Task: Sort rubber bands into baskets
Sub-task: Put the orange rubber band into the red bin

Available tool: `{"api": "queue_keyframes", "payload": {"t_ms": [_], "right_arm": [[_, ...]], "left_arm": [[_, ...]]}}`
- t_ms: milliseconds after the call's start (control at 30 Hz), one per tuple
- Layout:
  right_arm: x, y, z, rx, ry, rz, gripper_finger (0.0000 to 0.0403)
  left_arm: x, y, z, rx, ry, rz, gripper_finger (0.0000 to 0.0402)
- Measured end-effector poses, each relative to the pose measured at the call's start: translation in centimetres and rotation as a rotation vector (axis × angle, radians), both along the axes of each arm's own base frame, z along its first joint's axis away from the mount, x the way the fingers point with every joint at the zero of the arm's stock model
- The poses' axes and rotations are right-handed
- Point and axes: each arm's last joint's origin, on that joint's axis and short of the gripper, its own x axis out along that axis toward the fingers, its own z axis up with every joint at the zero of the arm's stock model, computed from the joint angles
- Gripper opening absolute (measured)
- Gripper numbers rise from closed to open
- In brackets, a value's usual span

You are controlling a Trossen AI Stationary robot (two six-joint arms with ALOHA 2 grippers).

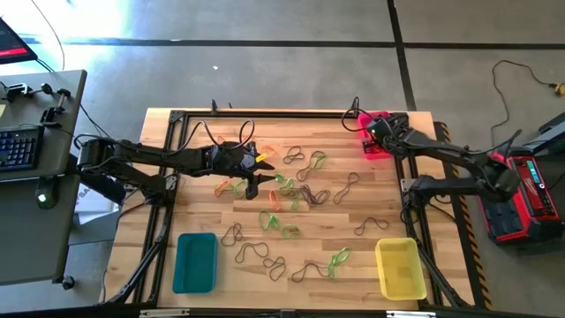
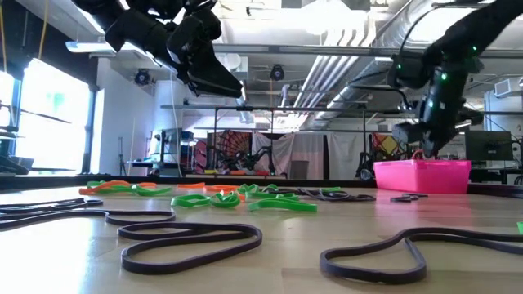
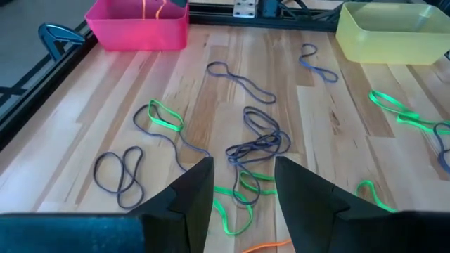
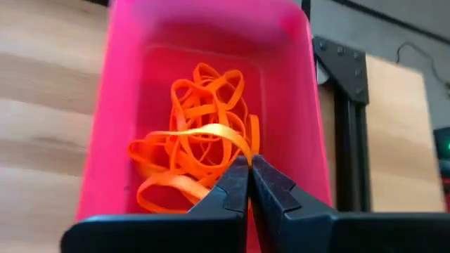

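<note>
The table (image 1: 371,190) is surfaced in pale wood planks with visible grain and a soft satin sheen. Just below the right gripper (image 4: 250,169), whose matt black plastic fingers are pressed together, smooth orange rubber bands (image 4: 204,133) are heaped in a glossy pink basket (image 4: 281,91) (plastic, by its look). Ahead of the left gripper (image 3: 242,186), dull dark bands (image 3: 256,144) and shinier green ones (image 3: 165,116) are seen, and a translucent yellow basket (image 3: 394,35).
</note>
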Motion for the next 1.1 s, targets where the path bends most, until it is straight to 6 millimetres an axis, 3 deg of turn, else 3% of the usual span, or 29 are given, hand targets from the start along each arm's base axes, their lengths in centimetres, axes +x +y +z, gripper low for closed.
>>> {"api": "queue_keyframes", "payload": {"t_ms": [233, 367, 533, 700, 833, 1100], "right_arm": [[-0.9, -0.2, -1.7, 0.031, -0.066, -0.042, 0.0006], [-1.1, -0.3, -1.8, 0.089, -0.152, -0.058, 0.0045], [-0.8, -0.8, -0.5, 0.081, -0.145, -0.047, 0.0116], [-0.4, -1.3, 2.1, 0.083, -0.106, -0.026, 0.0165], [0.8, -1.1, 3.8, 0.062, -0.109, 0.065, 0.0169], [4.8, 1.8, 4.4, 0.080, -0.247, 0.366, 0.0131]], "left_arm": [[0.0, 0.0, 0.0, -0.007, 0.005, 0.003, 0.0145], [-0.1, 0.0, -0.1, -0.007, 0.016, 0.005, 0.0145], [-0.3, 0.1, -0.1, 0.036, 0.031, 0.022, 0.0145], [-1.6, -0.2, 0.3, 0.055, 0.100, 0.004, 0.0143], [-3.1, -0.6, 0.5, 0.048, 0.199, -0.009, 0.0124], [-6.4, -3.1, 0.2, -0.002, 0.437, -0.057, 0.0081]]}}
